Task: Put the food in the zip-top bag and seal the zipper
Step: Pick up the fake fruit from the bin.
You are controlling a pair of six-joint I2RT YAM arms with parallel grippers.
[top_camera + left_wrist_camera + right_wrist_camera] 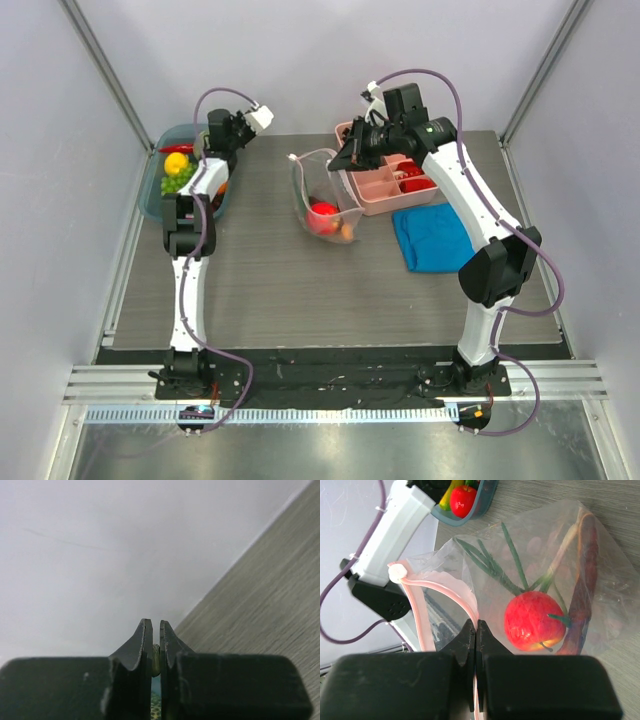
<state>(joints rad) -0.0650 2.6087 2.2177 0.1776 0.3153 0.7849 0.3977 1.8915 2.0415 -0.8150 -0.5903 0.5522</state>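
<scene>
Main risk: the right gripper [476, 627] has the bag [310, 185] by one lip of the zipper [445, 587] only, a thin pinch on slick film. If the strip slides out, the mouth flops shut and the next drop lands on the table [300, 290].

Second: the bag is soft and light. A left-arm approach that clips the rim could drag it or tug the strip out of the pinch.

Third: green stalks [490, 565] reach up near the mouth. I judge they could get caught in the track at sealing. The slider [396, 573] sits along the strip, apart from the pinch.

Right gripper: jaws fully together on the pink strip, holding the mouth up and open. An apple [532, 620] and a dark red piece [585, 570] are inside, low in the bag.

Left gripper [156, 625]: jaws nearly together, just a slit. A pale green sliver [156, 659] shows in the slit. I can't tell whether it's pinched or only seen through the gap. The gripper is raised above the bin [148, 195], pointing at the back wall. More food [177, 172] lies in the bin, well apart from the bag.
</scene>
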